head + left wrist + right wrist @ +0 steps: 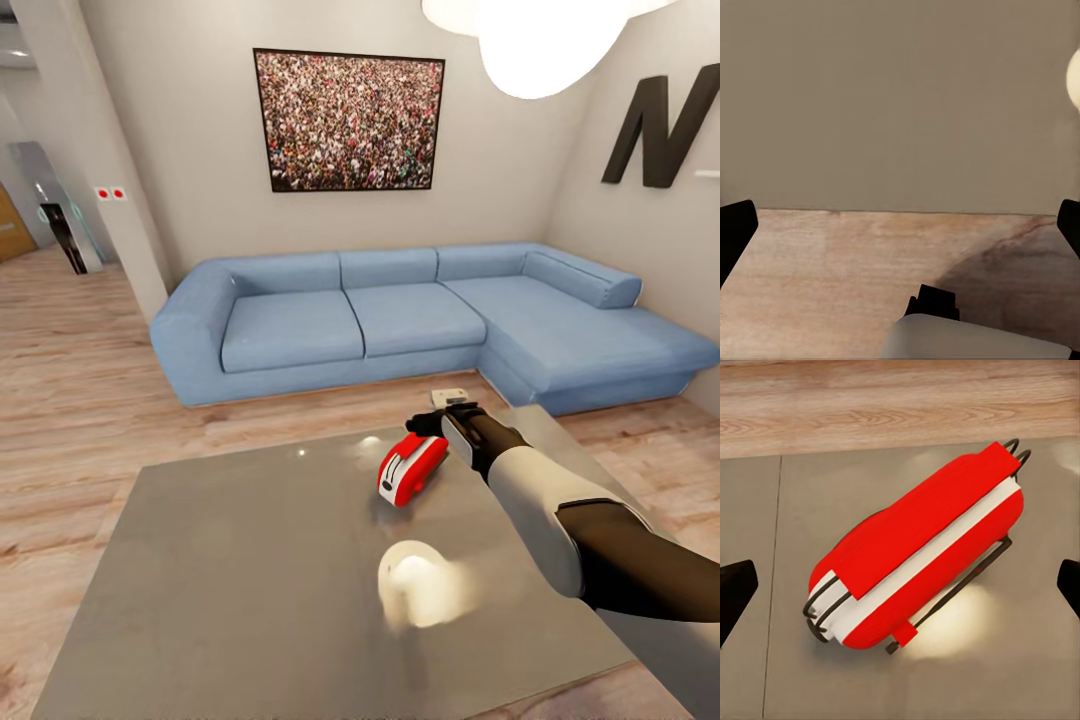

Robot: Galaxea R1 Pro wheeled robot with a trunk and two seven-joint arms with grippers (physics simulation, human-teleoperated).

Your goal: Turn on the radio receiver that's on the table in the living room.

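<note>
Just one red radio receiver (411, 469) on the grey table (220, 560), right gripper (440, 420) spread above it, left gripper (900, 225) spread too.

Head overlooks table (250, 560); right wrist hovers seemingly close.

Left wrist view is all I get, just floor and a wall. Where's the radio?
Observer: The radio receiver lies on the grey table, in front of a blue sofa.
Operator: Is a tool near it?
Observer: Yes, the right tool hangs just above it, not touching; its fingertips sit wide apart on both sides.
Operator: Is the radio standing up?
Observer: Yes, it's upright, red handle facing the right wrist camera.
</note>
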